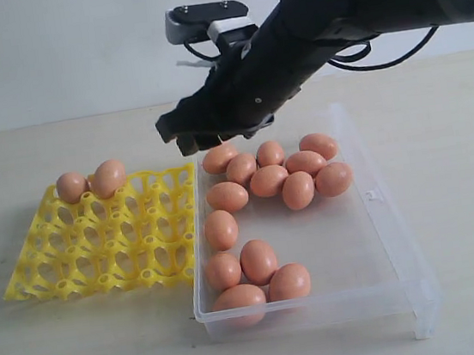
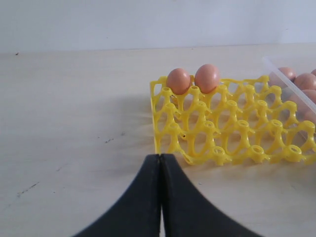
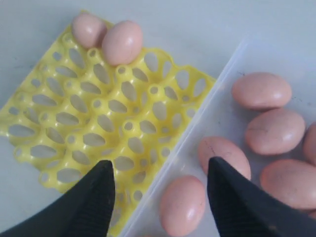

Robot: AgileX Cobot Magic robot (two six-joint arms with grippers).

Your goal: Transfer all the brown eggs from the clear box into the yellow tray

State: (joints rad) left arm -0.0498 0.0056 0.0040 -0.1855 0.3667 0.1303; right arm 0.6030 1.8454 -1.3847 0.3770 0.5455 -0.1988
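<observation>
1. Your right pincer (image 3: 160, 168) is spread wide and holds nothing. It hangs over the seam where the bright yellow openwork plastic egg tray (image 1: 98, 246) meets the large clear shallow plastic box (image 1: 379, 203). I read that as an open pose, ready to come down on the next egg.
2. Your left pincer (image 2: 160, 158) has its fingers pressed together with nothing between them. It is parked well above the pale table (image 1: 68, 354), off the tray's outer side, probably to keep clear of the working arm.
3. Two smooth orange-brown oval eggs (image 1: 71, 187) sit side by side, touching, in the tray's far-left corner cups. The inner one (image 1: 109, 177) leans, its long axis slanted, so it may not be fully seated.
4. All the other brown eggs (image 1: 268, 180) lie loose in the clear box: a cluster at the far end and a line along the wall next to the tray.
5. They rest on their sides, long axes flat on the floor and pointing every which way. The egg closest beneath your open fingers (image 3: 181, 205) lies roughly parallel to that wall.
6. Expect to close across an egg's short axis, and remember that round eggs can roll.
</observation>
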